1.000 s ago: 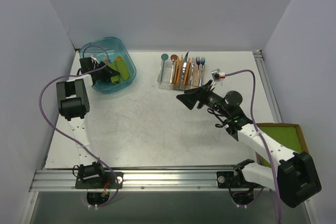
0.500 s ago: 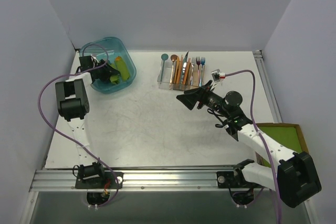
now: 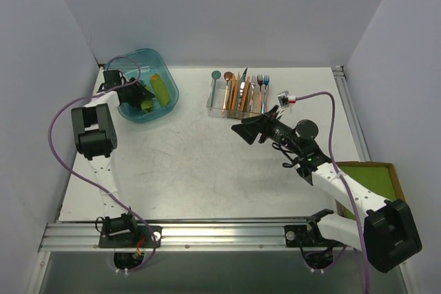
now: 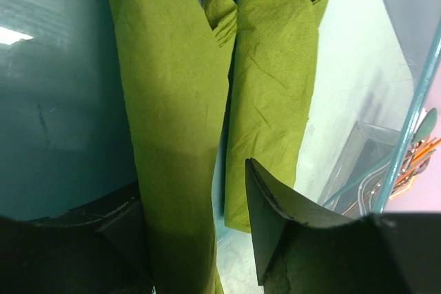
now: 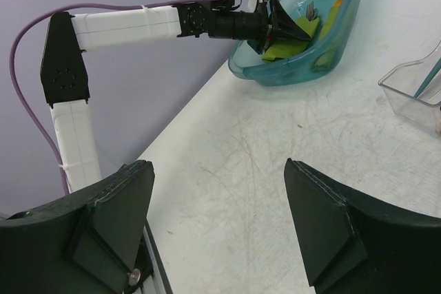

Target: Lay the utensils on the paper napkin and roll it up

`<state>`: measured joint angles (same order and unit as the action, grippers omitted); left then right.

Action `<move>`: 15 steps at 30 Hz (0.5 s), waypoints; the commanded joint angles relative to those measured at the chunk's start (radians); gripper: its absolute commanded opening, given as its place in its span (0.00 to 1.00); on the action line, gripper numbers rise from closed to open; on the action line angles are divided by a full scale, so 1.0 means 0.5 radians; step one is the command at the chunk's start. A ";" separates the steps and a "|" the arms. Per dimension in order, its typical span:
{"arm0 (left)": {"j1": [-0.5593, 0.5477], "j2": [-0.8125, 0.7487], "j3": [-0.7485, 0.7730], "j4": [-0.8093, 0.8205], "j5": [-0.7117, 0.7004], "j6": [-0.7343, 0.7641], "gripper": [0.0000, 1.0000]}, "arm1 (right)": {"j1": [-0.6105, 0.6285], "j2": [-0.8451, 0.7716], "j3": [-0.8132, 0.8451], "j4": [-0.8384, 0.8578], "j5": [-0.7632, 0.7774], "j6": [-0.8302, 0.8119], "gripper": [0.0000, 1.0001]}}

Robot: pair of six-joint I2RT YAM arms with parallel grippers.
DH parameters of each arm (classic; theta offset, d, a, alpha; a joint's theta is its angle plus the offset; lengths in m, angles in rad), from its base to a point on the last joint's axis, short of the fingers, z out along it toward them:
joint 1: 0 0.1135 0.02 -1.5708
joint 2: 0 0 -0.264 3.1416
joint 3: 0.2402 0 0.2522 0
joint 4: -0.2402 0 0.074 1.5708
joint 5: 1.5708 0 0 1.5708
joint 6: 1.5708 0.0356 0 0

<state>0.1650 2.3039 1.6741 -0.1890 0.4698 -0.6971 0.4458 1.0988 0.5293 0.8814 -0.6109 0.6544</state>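
My left gripper point(image 3: 140, 94) reaches into a teal bin point(image 3: 170, 96) at the back left. In the left wrist view a rolled lime-green paper napkin point(image 4: 172, 122) stands between the open jaws of that gripper point(image 4: 193, 191). It lies against the left finger, with a clear gap to the right finger point(image 4: 275, 232). A second green roll point(image 4: 272, 94) lies beside it with an orange end at its top. The task's utensils are in view. My right gripper point(image 3: 242, 131) hovers open and empty over mid-table point(image 5: 217, 170).
A clear caddy point(image 3: 238, 106) with several coloured cutlery pieces stands at the back centre. A brown cardboard box holding a stack of green sheets point(image 3: 375, 178) sits at the near right. The right wrist view shows the bin point(image 5: 303, 74) and the left arm point(image 5: 124, 25).
The left jaws have opened wider off the green roll in the bin, and the left wrist has shifted slightly back and left. The right arm has not moved.
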 commanded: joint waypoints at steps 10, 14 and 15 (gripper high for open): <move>-0.103 0.150 0.244 -0.793 -0.485 0.185 0.53 | -0.008 -0.029 -0.009 0.182 -0.057 0.013 0.78; -0.118 0.203 0.382 -0.929 -0.486 0.170 0.57 | -0.011 -0.032 -0.012 0.179 -0.061 0.013 0.78; -0.118 0.212 0.382 -0.938 -0.482 0.170 0.57 | -0.008 -0.032 -0.012 0.176 -0.061 0.013 0.78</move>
<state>0.1108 2.3394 1.8580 -0.4774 0.3065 -0.6449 0.4458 1.0988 0.5289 0.8955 -0.6113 0.6582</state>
